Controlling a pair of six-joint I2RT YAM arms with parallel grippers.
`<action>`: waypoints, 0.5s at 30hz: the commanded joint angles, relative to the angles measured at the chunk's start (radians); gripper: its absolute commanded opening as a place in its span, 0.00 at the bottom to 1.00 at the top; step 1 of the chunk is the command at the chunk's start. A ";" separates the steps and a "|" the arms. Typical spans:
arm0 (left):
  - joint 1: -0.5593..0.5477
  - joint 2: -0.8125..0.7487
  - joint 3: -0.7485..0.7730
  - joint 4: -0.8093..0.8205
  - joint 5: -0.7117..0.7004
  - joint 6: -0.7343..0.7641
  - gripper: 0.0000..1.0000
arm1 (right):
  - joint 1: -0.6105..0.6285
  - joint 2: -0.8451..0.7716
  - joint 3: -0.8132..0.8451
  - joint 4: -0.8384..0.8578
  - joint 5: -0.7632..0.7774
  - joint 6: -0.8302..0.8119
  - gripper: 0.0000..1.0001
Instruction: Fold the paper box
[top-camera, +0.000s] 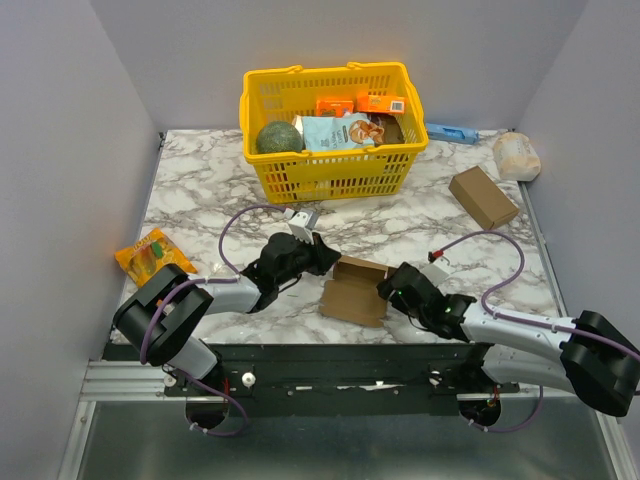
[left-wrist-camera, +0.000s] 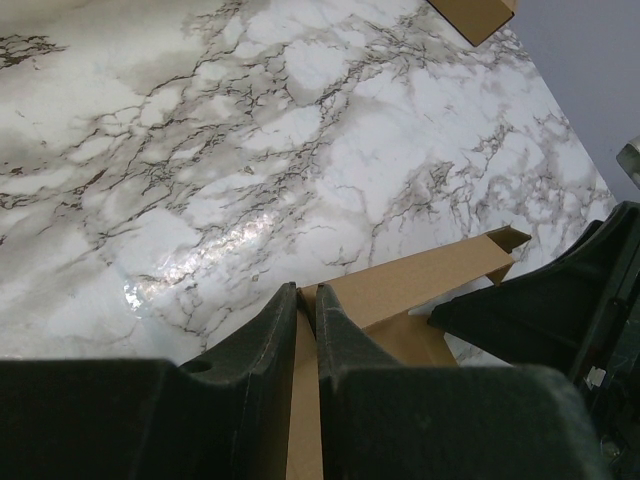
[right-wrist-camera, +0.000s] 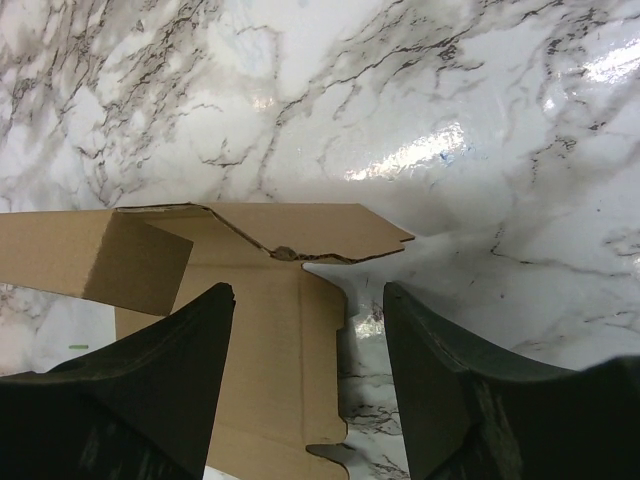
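Note:
The paper box (top-camera: 355, 290) is a thin brown cardboard piece lying near the table's front edge, between my two arms. One wall of it stands up. My left gripper (top-camera: 328, 262) reaches in from the left. In the left wrist view, the left gripper (left-wrist-camera: 307, 290) is shut on a raised edge of the paper box (left-wrist-camera: 420, 280), with cardboard showing in the thin slit between the fingers. My right gripper (top-camera: 388, 288) is at the box's right side. In the right wrist view, the right gripper (right-wrist-camera: 308, 290) is open above a flat notched flap of the paper box (right-wrist-camera: 270, 330), touching nothing.
A yellow basket (top-camera: 330, 175) full of groceries stands at the back centre. A thicker brown carton (top-camera: 483, 196) lies at the right, with a white bundle (top-camera: 517, 155) behind it. An orange snack packet (top-camera: 148, 253) lies at the left edge. The right arm's black gripper (left-wrist-camera: 560, 310) shows in the left wrist view.

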 joint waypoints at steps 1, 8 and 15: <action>0.016 0.042 -0.072 -0.214 0.004 0.013 0.20 | 0.007 0.033 -0.015 -0.039 0.059 0.039 0.71; 0.034 0.028 -0.101 -0.145 0.065 0.010 0.25 | 0.007 0.062 -0.001 -0.007 0.066 0.023 0.72; 0.034 -0.047 -0.067 -0.185 0.061 0.057 0.66 | 0.007 0.039 0.014 -0.007 0.036 -0.022 0.73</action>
